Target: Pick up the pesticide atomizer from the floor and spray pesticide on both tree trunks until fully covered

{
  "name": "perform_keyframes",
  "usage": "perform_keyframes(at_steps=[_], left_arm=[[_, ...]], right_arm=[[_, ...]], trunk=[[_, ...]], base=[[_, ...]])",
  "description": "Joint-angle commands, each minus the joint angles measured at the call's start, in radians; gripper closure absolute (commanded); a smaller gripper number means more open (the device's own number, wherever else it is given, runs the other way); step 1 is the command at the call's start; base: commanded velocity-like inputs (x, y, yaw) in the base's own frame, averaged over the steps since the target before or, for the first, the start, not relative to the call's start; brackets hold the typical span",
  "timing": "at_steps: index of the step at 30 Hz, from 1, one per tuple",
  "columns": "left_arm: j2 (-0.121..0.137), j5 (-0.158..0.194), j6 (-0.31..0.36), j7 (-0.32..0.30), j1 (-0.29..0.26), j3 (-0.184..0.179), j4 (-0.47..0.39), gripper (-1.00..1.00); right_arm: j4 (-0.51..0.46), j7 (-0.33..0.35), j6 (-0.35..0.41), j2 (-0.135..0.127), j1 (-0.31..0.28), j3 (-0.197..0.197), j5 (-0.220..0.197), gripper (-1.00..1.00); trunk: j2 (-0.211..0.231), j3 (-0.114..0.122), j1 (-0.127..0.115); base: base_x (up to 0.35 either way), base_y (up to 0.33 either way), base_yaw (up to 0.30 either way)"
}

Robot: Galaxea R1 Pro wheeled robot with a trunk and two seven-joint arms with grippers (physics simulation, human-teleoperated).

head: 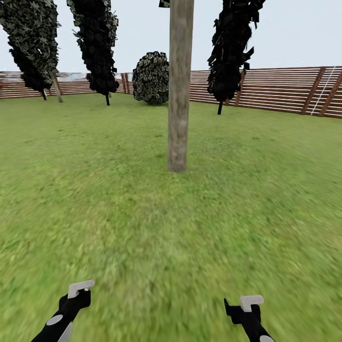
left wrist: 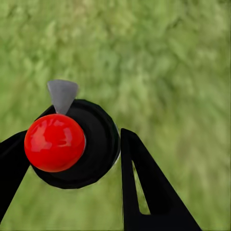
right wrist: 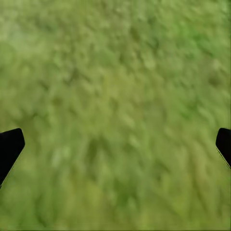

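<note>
Left pincer (left wrist: 77,159) is clamped on the pesticide atomizer (left wrist: 72,144), a black body with a red ball top and grey nozzle, held over the grass floor (left wrist: 168,62). Right pincer (right wrist: 115,144) is spread wide, nothing between its fingertips. Straight ahead stands a tree trunk (head: 179,85), grey-beige, well apart from both arms. No writing is legible anywhere.

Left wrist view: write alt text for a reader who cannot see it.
A black atomizer with a round red cap and a grey nozzle sits between the left gripper's two black fingers, seen from above. Blurry green grass lies behind it.
</note>
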Motion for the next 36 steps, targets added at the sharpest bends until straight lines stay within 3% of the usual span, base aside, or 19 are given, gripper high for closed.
perform_keyframes(at_steps=[1, 27, 36], left_arm=[[0.000, 0.009, -0.003, 0.000, -0.001, -0.001, 0.001, 1.00], [0.000, 0.008, -0.003, 0.001, -0.001, -0.001, 0.002, 1.00], [0.000, 0.008, -0.003, 0.001, -0.001, -0.001, 0.001, 1.00]], right_arm=[[0.001, 0.000, -0.003, 0.000, -0.001, 0.000, 0.003, -1.00], [0.001, 0.000, -0.003, 0.000, -0.001, 0.000, 0.003, -1.00], [0.001, 0.000, -0.003, 0.000, -0.001, 0.000, 0.002, -1.00]], trunk=[[0.000, -0.001, 0.000], [0.000, -0.001, 0.000], [0.000, -0.001, 0.000]], base=[[0.337, 0.000, 0.000], [0.337, 0.000, 0.000], [0.337, 0.000, -0.138]])
